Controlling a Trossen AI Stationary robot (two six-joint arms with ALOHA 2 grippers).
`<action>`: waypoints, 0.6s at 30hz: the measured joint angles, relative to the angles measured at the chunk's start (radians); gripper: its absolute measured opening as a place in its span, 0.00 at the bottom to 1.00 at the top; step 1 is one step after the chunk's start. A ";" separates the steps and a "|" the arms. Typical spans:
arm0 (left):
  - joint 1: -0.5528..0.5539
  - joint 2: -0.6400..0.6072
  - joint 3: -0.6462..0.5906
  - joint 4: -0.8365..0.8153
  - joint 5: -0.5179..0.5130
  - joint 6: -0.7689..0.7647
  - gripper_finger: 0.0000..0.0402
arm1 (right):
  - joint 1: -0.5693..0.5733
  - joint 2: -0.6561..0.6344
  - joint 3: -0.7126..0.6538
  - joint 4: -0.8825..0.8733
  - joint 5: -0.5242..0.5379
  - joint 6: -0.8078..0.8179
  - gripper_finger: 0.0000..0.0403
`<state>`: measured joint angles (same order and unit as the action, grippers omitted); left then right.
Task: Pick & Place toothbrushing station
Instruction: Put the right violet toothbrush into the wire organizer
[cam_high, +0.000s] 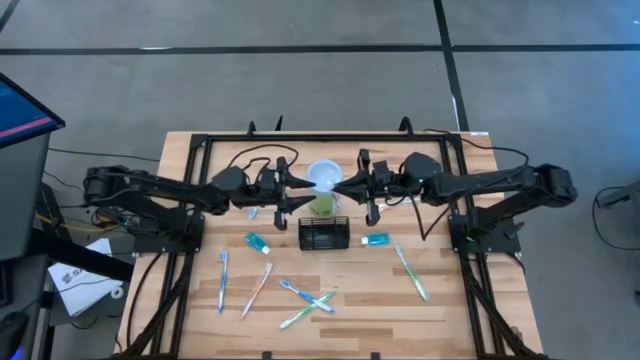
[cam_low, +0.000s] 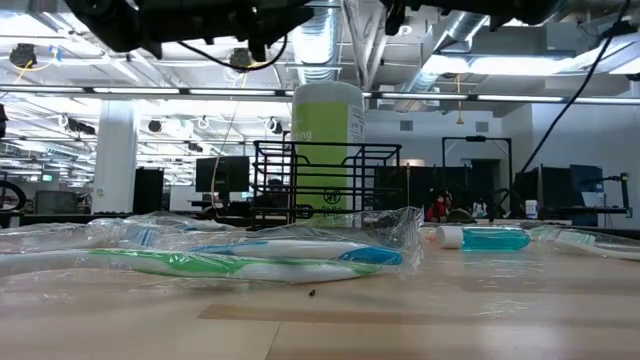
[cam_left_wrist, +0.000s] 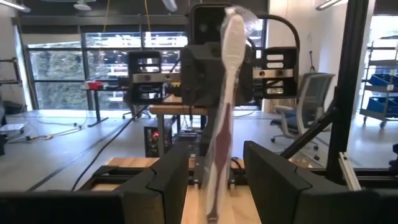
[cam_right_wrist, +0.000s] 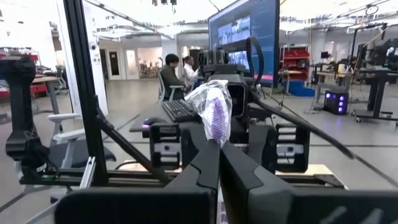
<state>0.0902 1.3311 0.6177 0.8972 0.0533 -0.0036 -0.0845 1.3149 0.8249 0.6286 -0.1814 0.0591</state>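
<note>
High view: both arms meeting above the lime-green canister (cam_high: 324, 190) at counter (cam_high: 450, 310) centre.
Left tool (cam_high: 300, 186): fingers spread, a wrapped toothbrush (cam_left_wrist: 225, 99) standing between them, unclasped.
Toothbrushing station (cam_high: 323, 234): black wire caddy, upright, just in front of canister.
Right tool (cam_high: 345, 184): clamped tight on the plastic-wrapped toothbrush's bristle end.
Counter front: loose wrapped toothbrushes (cam_high: 305, 300), scattered.

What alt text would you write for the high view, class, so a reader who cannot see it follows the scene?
Seen from above, the left gripper and right gripper meet over a lime-green canister on a wooden table. In front of the canister stands a black wire-mesh caddy, with wrapped toothbrushes and toothpaste tubes scattered around.
</note>
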 joint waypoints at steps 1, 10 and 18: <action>0.000 0.012 0.010 0.003 0.000 0.000 0.37 | -0.001 0.003 0.000 0.013 0.000 0.004 0.00; 0.000 0.041 0.050 0.001 0.032 0.002 0.37 | -0.001 0.020 0.001 0.063 0.000 -0.006 0.00; 0.001 0.099 0.102 0.005 0.024 0.006 0.40 | -0.001 0.040 -0.001 0.063 -0.001 -0.006 0.00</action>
<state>0.0910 1.4303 0.7198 0.9018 0.0776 0.0029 -0.0856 1.3548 0.8242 0.6918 -0.1822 0.0526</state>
